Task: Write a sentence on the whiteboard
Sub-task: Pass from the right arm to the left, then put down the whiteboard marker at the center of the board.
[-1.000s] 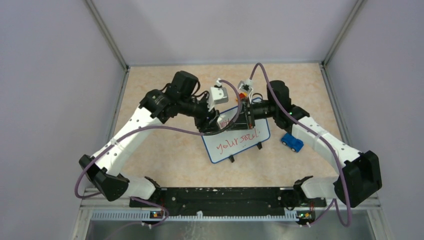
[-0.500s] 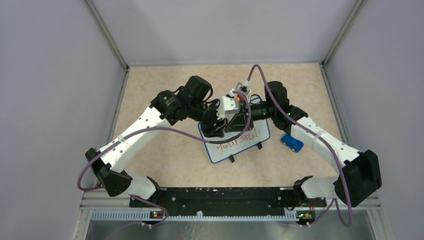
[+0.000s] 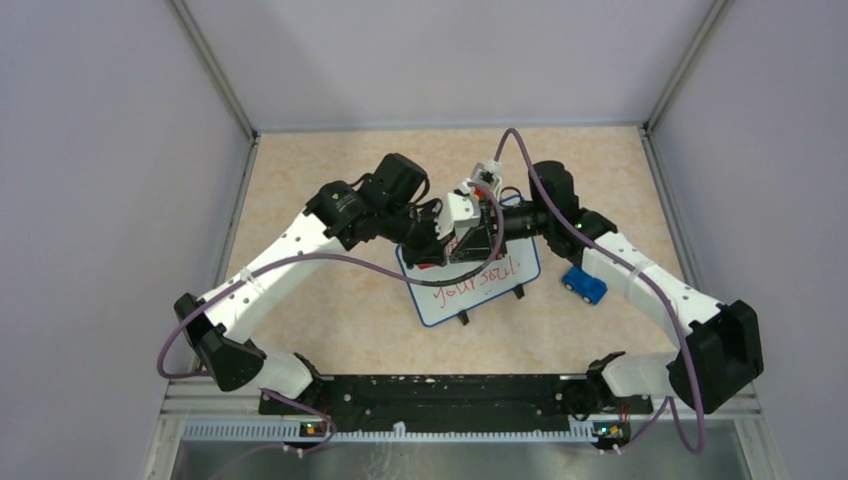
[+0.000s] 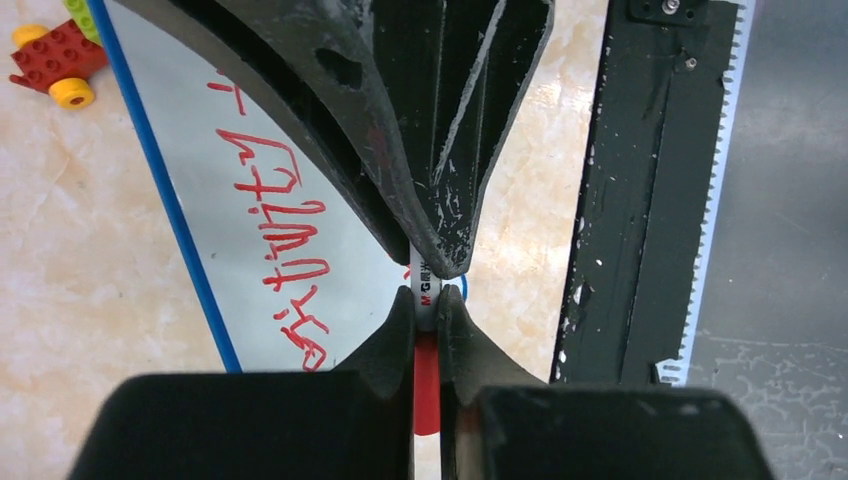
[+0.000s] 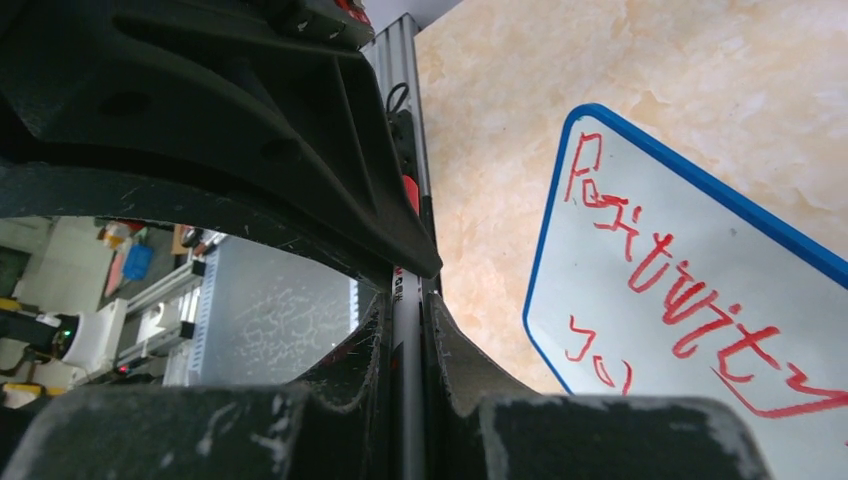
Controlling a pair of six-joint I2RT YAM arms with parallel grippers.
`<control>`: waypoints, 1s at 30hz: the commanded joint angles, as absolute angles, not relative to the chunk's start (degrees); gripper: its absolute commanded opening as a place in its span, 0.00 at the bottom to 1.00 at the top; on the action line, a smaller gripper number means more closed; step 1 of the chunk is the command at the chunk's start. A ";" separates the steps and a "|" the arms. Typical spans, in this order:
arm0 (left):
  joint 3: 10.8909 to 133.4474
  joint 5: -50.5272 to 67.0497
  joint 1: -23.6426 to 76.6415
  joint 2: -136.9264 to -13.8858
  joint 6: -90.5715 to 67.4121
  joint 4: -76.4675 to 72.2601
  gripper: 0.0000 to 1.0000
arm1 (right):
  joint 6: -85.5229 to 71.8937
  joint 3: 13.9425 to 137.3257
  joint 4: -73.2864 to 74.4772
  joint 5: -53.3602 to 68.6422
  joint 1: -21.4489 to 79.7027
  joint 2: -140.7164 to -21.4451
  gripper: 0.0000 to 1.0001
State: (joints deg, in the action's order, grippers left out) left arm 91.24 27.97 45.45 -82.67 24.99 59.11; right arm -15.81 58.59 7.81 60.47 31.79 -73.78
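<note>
Red-capped marker [image 4: 425,292], light, stiff and smooth, hangs over the far end of the whiteboard [image 3: 452,303]. It is pinched from both sides: my left pincer [image 4: 426,303] is clamped on its white-and-red end, and my right pincer [image 5: 405,312] is clamped on its barrel. The sentence [image 4: 285,235] lies in two red lines on the whiteboard. I judge the slim plastic likely to twist or slip, so it is best gripped squarely across the barrel.
</note>
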 commanded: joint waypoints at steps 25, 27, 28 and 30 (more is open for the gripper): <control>78.54 32.66 -7.26 -83.52 21.45 46.14 0.00 | -3.81 65.88 23.21 51.64 5.96 -63.88 0.83; 75.66 30.49 -8.98 -84.19 23.70 45.88 0.00 | -2.37 64.98 24.67 51.93 2.46 -63.29 0.83; 74.21 29.33 -9.54 -84.68 24.80 45.81 0.00 | -1.94 64.02 25.02 52.57 0.64 -63.02 0.83; 71.21 27.02 -10.11 -85.50 26.50 45.38 0.00 | -1.14 62.37 25.39 54.57 -4.00 -62.70 0.83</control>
State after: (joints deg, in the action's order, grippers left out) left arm 75.57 30.81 -8.93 -84.53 21.45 47.55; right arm -5.34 64.07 22.92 53.17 2.17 -64.86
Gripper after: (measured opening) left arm 0.027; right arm 0.827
